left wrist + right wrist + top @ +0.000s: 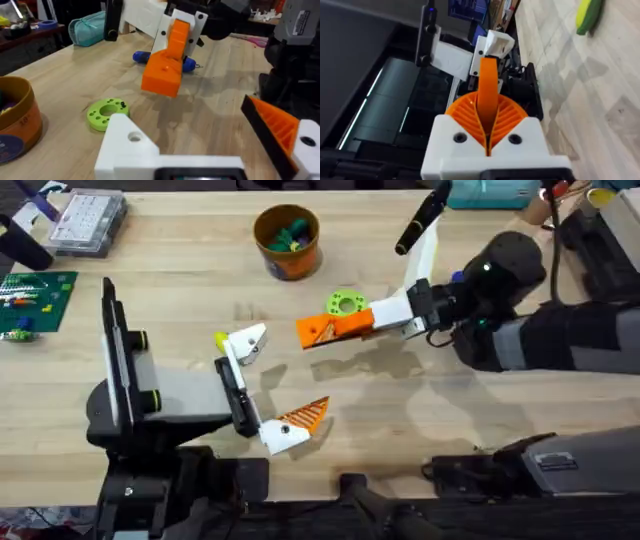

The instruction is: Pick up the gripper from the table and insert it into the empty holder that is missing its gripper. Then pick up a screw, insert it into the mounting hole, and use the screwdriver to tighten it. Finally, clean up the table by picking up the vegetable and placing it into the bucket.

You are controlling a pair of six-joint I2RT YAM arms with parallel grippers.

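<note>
Wooden tabletop (450,410) under both my arms, pretty cluttered. My right gripper (345,328) is clamped tight on the gripper (322,330), that loose orange wedge, holding it above the wood just beside a green ring (345,303). The wide end aims at the empty holder (246,343), the bare white mount on my left gripper (270,385), whose fingers are spread wide with nothing between them. The mounting hole (134,136) faces up. The screwdriver (141,57) lies behind the wedge, and the bucket (287,240) sits farther back with stuff inside.
</note>
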